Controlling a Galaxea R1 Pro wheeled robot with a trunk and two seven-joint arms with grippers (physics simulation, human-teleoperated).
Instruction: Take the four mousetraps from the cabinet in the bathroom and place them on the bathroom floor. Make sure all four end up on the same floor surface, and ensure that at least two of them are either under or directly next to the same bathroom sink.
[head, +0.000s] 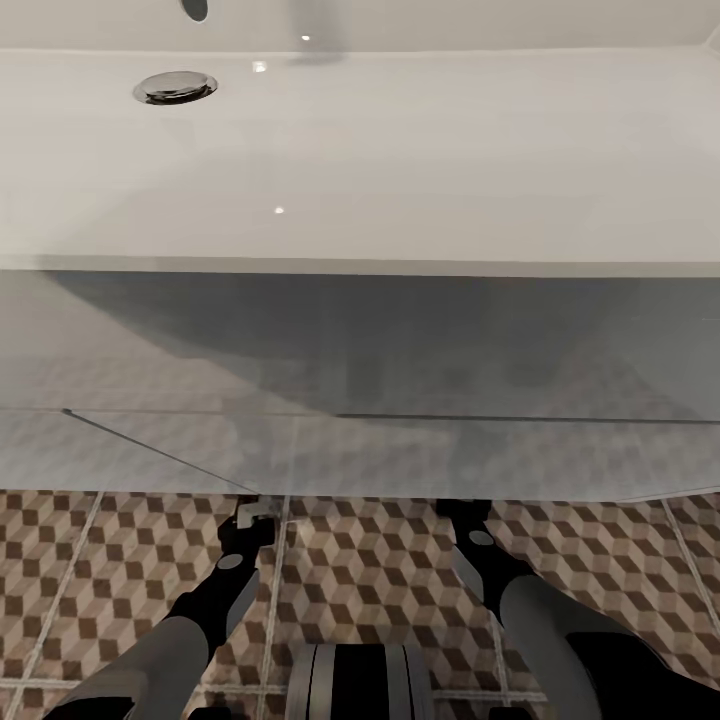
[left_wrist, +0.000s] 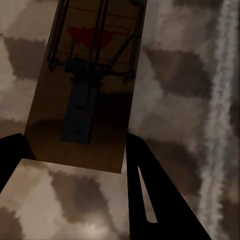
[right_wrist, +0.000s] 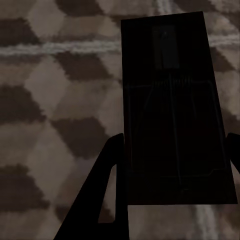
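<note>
Reaching under the front edge of the sink (head: 360, 160), both arms are extended low over the bathroom floor (head: 380, 570), and each carries a trap. In the left wrist view, a mousetrap (left_wrist: 90, 90) is held between the dark fingers (left_wrist: 150, 200) of the left gripper (left_wrist: 75, 165), jaws closed on its near end, with spring and red mark showing. In the right wrist view, a second mousetrap (right_wrist: 175, 115) is clamped in the same way by the right gripper (right_wrist: 175, 170) and is seen almost black in the shadow.

A release from this height is judged risky: a flat, light trap may tip, bounce or slide away from the basin, and the requirement that two lie under or beside the sink could be missed. Contact between the forearms and the vanity's underside is also a likely hazard if the trunk is lowered further.

In the head view only the finger tips of both grippers are covered by the sink's semi-transparent front, so their height above the tiles cannot be judged. The tap (head: 195, 8) is cut off at the frame's edge, and the right trap's details are hard to make out.
</note>
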